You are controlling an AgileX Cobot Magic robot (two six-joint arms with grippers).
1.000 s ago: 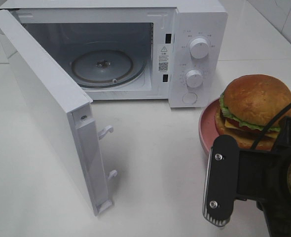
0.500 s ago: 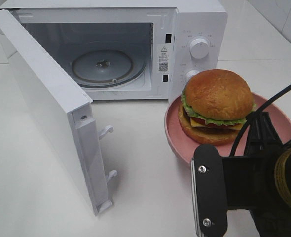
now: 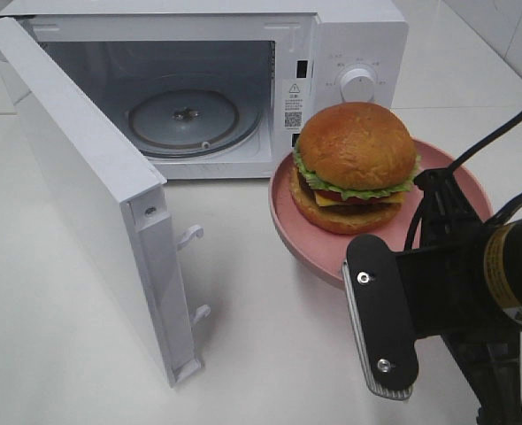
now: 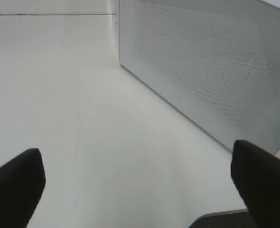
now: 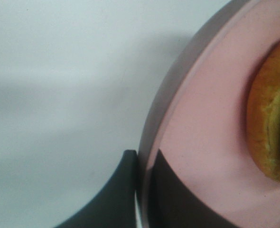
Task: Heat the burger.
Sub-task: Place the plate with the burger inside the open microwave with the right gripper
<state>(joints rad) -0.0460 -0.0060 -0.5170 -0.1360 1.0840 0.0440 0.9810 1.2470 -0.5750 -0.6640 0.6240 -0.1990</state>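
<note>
Exterior high view: the burger sits on the pink plate at centre right of the frame, just in front of the microwave, whose door stands open. Left wrist view: the left gripper shows its fingers wide apart at the bottom corners, holding nothing. Right wrist view: the right gripper is clamped on the pink plate's rim at lower centre; held by one edge only, the plate may tilt and shed the burger, or clip the cavity frame on entry.

The pink plate carrying the burger has travelled left from the high view's right edge to just before the microwave panel, hiding its lower knob; the right gripper, jaws on the rim, came along
</note>
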